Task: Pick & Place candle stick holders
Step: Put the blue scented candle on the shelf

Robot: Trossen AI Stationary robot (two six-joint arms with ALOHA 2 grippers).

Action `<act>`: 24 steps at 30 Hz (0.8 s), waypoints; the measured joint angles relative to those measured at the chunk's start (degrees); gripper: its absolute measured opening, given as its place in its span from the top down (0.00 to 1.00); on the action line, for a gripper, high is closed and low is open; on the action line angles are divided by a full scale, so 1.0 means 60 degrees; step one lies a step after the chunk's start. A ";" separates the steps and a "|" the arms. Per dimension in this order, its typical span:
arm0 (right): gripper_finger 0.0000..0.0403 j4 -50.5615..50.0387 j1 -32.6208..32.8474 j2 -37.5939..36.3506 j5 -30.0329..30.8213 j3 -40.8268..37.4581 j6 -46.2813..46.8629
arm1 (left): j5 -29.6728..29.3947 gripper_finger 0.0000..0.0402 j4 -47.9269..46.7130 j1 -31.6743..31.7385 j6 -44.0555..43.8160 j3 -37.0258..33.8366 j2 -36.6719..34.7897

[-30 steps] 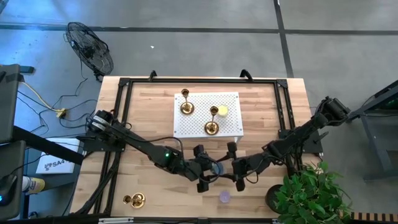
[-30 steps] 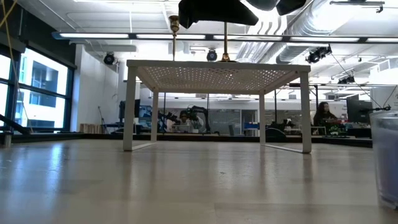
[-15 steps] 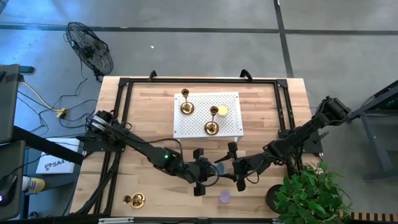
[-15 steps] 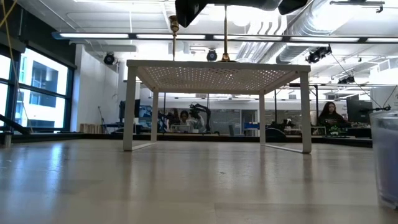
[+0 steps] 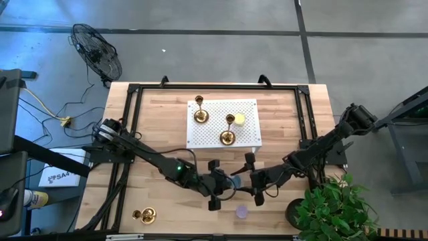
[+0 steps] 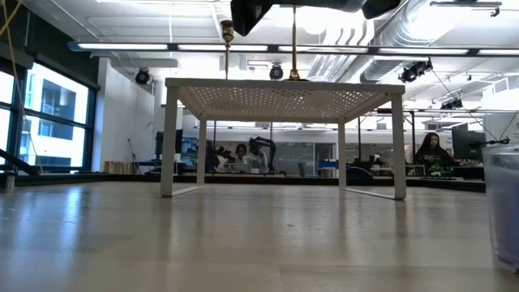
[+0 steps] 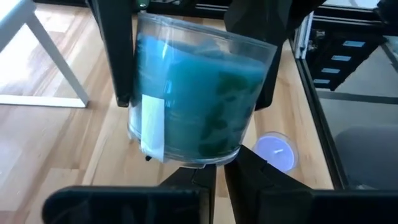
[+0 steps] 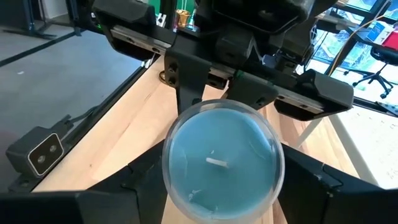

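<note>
Two gold candle stick holders stand on their round bases on a white perforated stand. A third stands on the table near its front left. A clear glass jar of blue candle hangs above the table's front middle. My right gripper is shut on this jar. My left gripper faces it from the left, shut, with its fingertips at the jar's base. In the low view, only the arms' dark undersides show above the stand. My right gripper pinches the jar's round glass wall between its two fingers, one on each side. It comes about level from the table's right. The jar is lifted clear of the table, open top up. My left gripper's shut fingertips lie just under the jar's bottom edge. Whether they touch it, I cannot tell.
A flat yellow disc lies on the stand beside a holder. A small purple candle sits on the table below the grippers. A potted plant fills the front right corner. A black frame runs round the table.
My left gripper has shut its fingers beside the jar's base without shifting place. The jar has stayed where it was in my right gripper.
</note>
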 joint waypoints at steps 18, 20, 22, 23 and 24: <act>0.43 -0.0018 0.0000 0.0015 -0.0044 0.0004 0.0040 | 0.0321 0.93 -0.0147 0.0018 0.0000 0.0007 0.0000; 0.43 -0.0028 -0.0007 0.0015 -0.0025 0.0004 0.0060 | 0.0028 0.93 -0.0191 0.0008 0.0000 0.0007 0.0000; 0.43 -0.0031 -0.0007 0.0015 -0.0013 0.0004 0.0109 | -0.0008 0.93 -0.0183 0.0007 0.0000 0.0007 -0.0004; 0.43 -0.0025 -0.0004 0.0015 -0.0019 0.0004 0.0109 | -0.0016 0.93 -0.0172 0.0007 0.0000 0.0007 -0.0004; 0.43 -0.0022 -0.0004 0.0015 -0.0021 0.0004 0.0109 | -0.0045 0.93 -0.0171 0.0004 -0.0002 0.0007 -0.0004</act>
